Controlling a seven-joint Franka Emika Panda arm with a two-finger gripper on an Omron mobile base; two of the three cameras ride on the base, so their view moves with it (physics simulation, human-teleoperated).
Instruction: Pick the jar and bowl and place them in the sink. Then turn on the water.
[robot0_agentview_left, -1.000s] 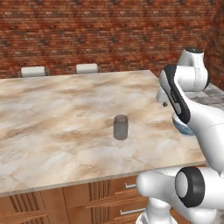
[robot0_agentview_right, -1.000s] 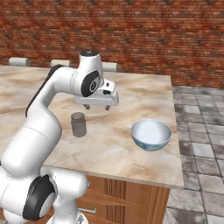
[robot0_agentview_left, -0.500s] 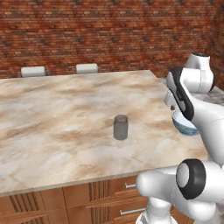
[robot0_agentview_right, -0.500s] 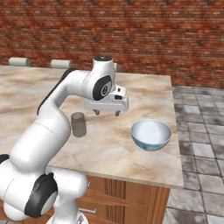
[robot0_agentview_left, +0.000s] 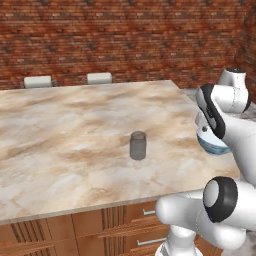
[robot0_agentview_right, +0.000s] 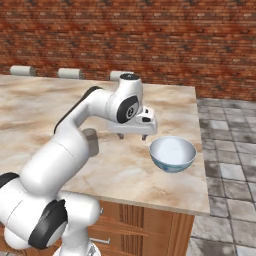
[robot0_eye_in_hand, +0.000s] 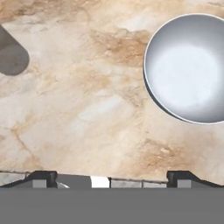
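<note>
1. Standing upright mid-counter in the left base view, the small translucent grey cylindrical jar (robot0_agentview_left: 138, 145) is resting on the marbled beige countertop (robot0_agentview_left: 70, 135).
2. Hovering in the right base view, the two-finger gripper (robot0_agentview_right: 132, 135) is spreading wide, empty, just beside the round pale blue-white glossy bowl (robot0_agentview_right: 173, 154).
3. Looking down in the hand view, the bowl (robot0_eye_in_hand: 189, 68) is sitting at the upper right, well apart from the jar (robot0_eye_in_hand: 11, 52).

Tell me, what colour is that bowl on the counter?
The bowl is pale blue-white and glossy, seen best in the right base view.

Jar (robot0_agentview_left: 138, 145): small translucent grey cylinder, narrower top, upright, centre of the left base view. Bowl (robot0_agentview_right: 173, 154): round, deep, pale blue-white, glossy, upright, empty, right of centre in the right base view, well apart from jar.
</note>
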